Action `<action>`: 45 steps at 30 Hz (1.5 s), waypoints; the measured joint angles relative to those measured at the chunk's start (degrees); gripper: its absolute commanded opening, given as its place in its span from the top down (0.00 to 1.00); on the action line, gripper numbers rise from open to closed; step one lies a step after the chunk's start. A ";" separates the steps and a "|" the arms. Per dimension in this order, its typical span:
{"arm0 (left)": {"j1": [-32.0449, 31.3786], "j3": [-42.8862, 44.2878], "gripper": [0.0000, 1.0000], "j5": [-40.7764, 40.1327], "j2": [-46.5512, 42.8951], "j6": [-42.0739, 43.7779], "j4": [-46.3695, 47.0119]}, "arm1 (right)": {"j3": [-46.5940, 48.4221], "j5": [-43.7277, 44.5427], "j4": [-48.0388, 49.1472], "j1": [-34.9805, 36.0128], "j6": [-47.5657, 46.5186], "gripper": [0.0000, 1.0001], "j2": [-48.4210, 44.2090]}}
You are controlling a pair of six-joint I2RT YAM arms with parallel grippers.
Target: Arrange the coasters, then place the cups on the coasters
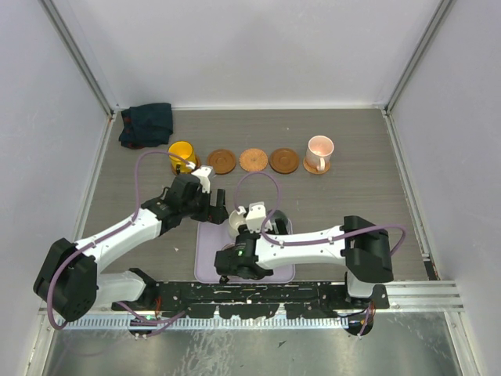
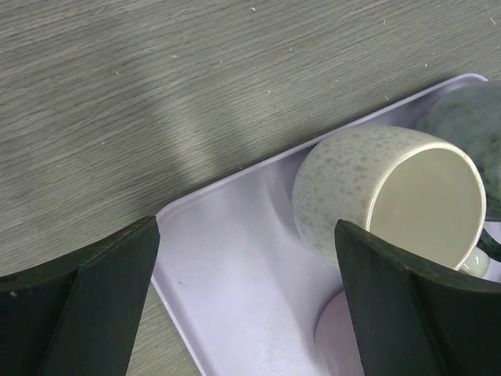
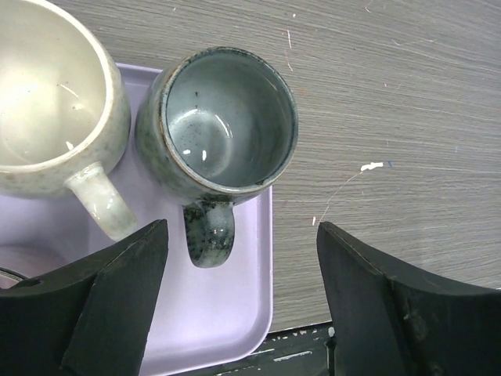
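Top external view: grey wood-grain bench [image 1: 352, 196] enclosed by plain white walls [image 1: 258, 47] with metal corner posts [image 1: 78, 55], and a dark cloth [image 1: 146, 124] bunched in the far left corner. A row of five coasters [image 1: 254, 160] runs along the far side, the leftmost under the yellow cup [image 1: 182, 153], the rightmost under the pale pink cup [image 1: 319, 150], and the three between bare. Lavender tray [image 1: 205, 252] lies near the arm bases, holding the cream-white cup [image 3: 47, 94] and grey-green cup [image 3: 219, 117] upright, just beside each other. Left claw [image 2: 246, 305] is spread, hovering over the tray's corner beside the cream-white cup; right claw [image 3: 243, 298] is spread above the grey-green cup's handle, gripping nothing.
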 measured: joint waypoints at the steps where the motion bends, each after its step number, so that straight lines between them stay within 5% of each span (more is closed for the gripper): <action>1: 0.00 0.00 0.05 0.04 0.02 0.00 0.00 | -0.02 0.09 -0.48 0.00 0.48 0.20 0.00; 5: 0.00 0.00 0.05 0.09 0.02 0.00 0.04 | -2.32 0.00 0.94 0.00 0.87 0.25 -1.44; 15: 0.00 0.00 0.05 0.09 0.04 0.00 0.04 | -18.69 -7.37 20.11 -4.28 -9.64 0.27 -21.27; 26: 0.00 0.00 0.05 0.09 0.28 0.02 0.00 | -20.50 -10.27 28.33 -5.01 -12.41 0.28 -18.25; 45: 0.00 0.00 0.05 0.13 1.60 0.02 0.02 | -31.87 -9.25 39.15 -6.12 -10.19 0.47 -18.03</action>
